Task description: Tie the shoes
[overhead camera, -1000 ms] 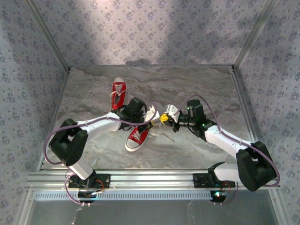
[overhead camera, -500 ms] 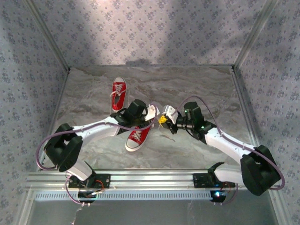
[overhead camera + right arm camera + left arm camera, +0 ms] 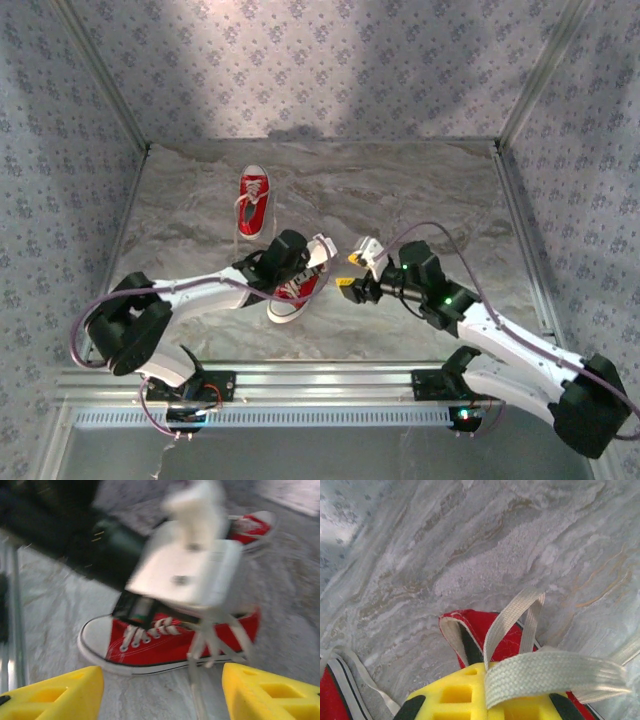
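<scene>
White-and-black arms (image 3: 200, 290), purple cables (image 3: 428, 225), yellow tool fingertips (image 3: 50, 695)

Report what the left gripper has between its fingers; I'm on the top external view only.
Observer: The left gripper is shut on a flat white lace.
Operator: Check the right gripper.
Observer: The right gripper is open, yellow fingertips wide apart, nothing between them.
Operator: Describe the lace's path.
Observer: A loop of it stands up over the near shoe, against its red fabric.
</scene>
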{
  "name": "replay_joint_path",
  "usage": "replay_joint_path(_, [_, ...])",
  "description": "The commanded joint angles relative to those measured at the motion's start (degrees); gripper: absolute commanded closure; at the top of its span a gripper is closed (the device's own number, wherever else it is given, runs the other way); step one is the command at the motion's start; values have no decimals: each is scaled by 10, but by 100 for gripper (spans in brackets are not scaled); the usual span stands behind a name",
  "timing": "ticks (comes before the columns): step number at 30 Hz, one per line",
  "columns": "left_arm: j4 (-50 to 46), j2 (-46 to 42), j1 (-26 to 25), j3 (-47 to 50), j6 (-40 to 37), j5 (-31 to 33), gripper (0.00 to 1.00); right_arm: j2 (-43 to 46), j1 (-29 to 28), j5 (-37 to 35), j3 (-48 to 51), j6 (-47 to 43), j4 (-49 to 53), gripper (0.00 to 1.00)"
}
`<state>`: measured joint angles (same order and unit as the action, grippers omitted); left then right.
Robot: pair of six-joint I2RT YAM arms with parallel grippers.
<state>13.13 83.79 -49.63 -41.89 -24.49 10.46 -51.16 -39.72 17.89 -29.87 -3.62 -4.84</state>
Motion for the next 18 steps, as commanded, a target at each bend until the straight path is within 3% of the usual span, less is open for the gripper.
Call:
replay_joint_path(1, [95, -45, 6, 48, -25, -74, 100, 16, 63, -121, -8, 130, 46, 33])
replay_joint_path(4, [103, -57, 8, 58, -26, -102, 100, -37, 138, -80, -44, 189, 74, 47])
replay_joint_path(8, [109, -52, 12, 57, -33, -116, 100, -147, 162, -1, -119, 175, 94, 58])
replay_joint_path(18, [114, -49, 33, 58, -37, -151, 100, -423, 168, 159, -291, 48, 83, 63])
